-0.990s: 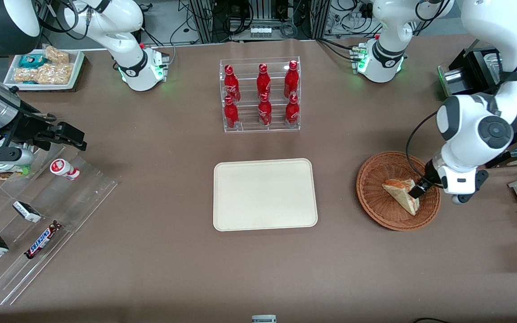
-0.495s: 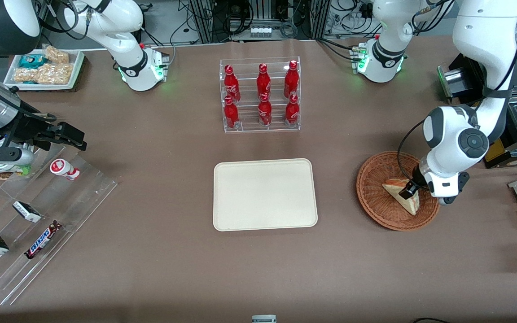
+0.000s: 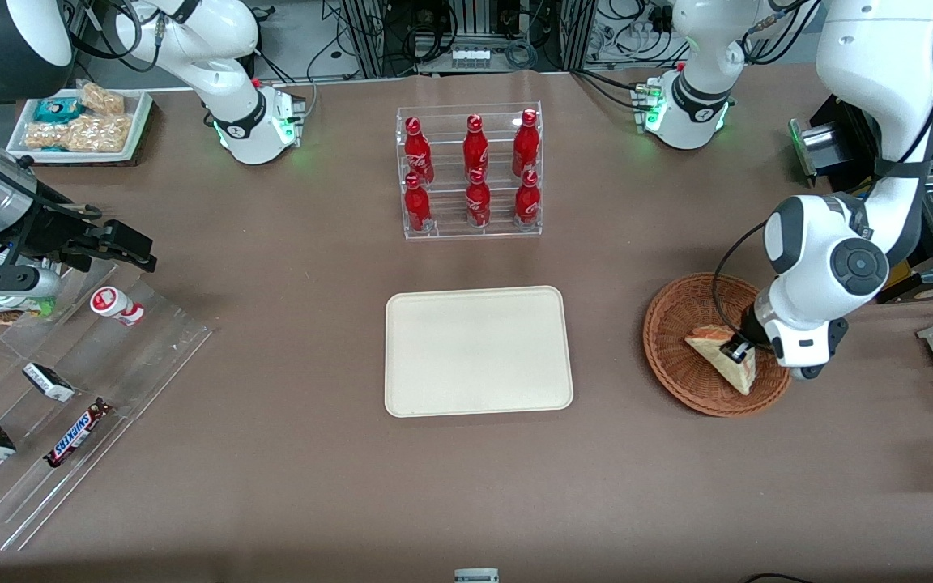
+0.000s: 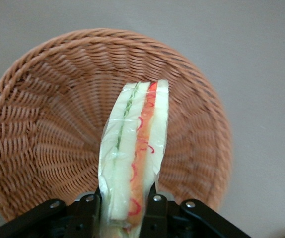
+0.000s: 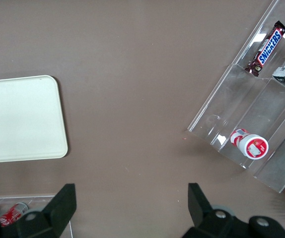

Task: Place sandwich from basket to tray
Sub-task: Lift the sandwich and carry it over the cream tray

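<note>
Wicker rings the basket where the sandwich stands on edge, the gripper with its jaws pressed against both bread faces. It seems barely raised, though the front view leaves that unclear. Toward the bench's middle, well apart, lies the cream tray.

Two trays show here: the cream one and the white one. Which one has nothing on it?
The cream-beige tray, nearer the front camera than the bottle rack; the white tray holds bagged snacks. The gripper grips the sandwich in the basket.
</note>
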